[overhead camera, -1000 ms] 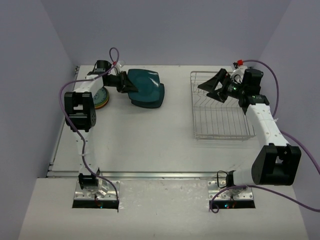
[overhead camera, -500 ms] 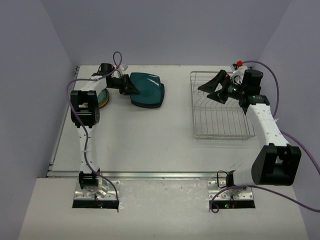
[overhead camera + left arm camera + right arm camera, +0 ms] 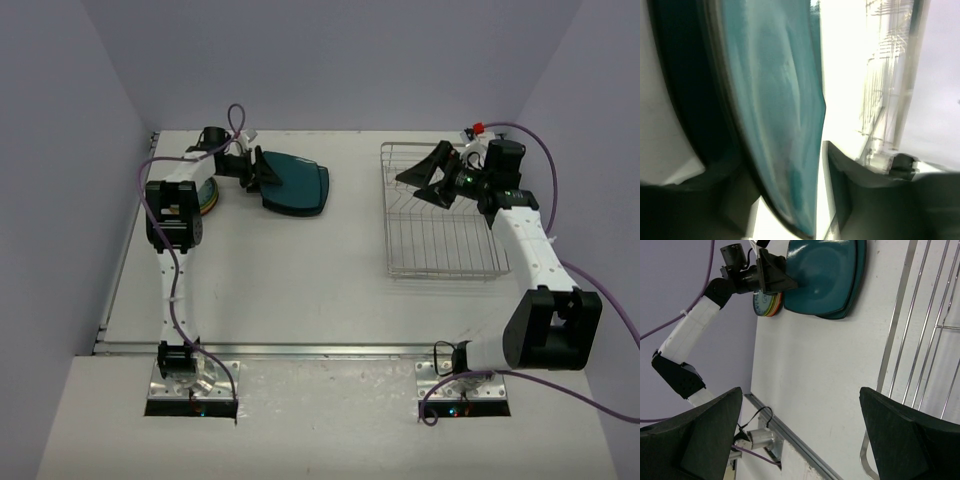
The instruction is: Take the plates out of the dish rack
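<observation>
A dark-teal rounded-square plate (image 3: 297, 184) (image 3: 825, 275) lies on a second teal one at the table's far left-centre. My left gripper (image 3: 262, 172) is at its left edge. In the left wrist view the plate's rim (image 3: 775, 100) runs between the fingers of the left gripper (image 3: 785, 175), with a bright gap beside the right finger (image 3: 850, 185), so the jaws stand open around it. The silver wire dish rack (image 3: 388, 215) (image 3: 895, 325) at the right holds no plates that I can see. My right gripper (image 3: 425, 178) (image 3: 799, 392) hangs wide open and empty over the rack's far-left corner.
A stack of small coloured plates (image 3: 204, 196) (image 3: 767, 304) sits under the left forearm, just left of the teal plates. Purple walls close in the table at the back and both sides. A metal rail (image 3: 300, 350) runs along the near edge.
The left jaws have opened from their grip on the teal plate, which has settled lower onto the one beneath. The right arm has stayed put.
</observation>
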Motion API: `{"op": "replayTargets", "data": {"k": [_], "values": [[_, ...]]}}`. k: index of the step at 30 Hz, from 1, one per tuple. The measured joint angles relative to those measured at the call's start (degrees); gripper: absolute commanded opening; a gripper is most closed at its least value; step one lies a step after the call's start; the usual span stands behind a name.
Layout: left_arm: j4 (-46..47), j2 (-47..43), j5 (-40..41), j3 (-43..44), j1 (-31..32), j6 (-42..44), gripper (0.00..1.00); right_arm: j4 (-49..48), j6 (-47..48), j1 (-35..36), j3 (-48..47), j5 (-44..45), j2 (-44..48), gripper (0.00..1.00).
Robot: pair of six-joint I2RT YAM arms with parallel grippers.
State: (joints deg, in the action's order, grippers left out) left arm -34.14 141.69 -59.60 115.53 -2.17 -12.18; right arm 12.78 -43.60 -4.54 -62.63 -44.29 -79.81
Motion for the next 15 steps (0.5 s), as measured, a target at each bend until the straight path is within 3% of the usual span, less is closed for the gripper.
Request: {"op": "replayTargets", "data": {"k": [6, 8, 15], "values": [[-3.34, 0.0, 4.57, 1.68, 0.0, 2.46, 0.86, 0.91, 0.31, 0.0, 0.0, -0.55, -0.19, 0.99], [-4.63, -0.01, 5.64, 2.26, 0.0, 3.07, 1.0, 1.06, 0.34, 0.0, 0.0, -0.75, -0.29, 0.99], [-6.58, -1.41, 13.02, 3.52, 1.23, 5.22, 1.0, 1.39, 0.69, 0.0, 0.0, -0.88, -0.52, 0.99]]}}
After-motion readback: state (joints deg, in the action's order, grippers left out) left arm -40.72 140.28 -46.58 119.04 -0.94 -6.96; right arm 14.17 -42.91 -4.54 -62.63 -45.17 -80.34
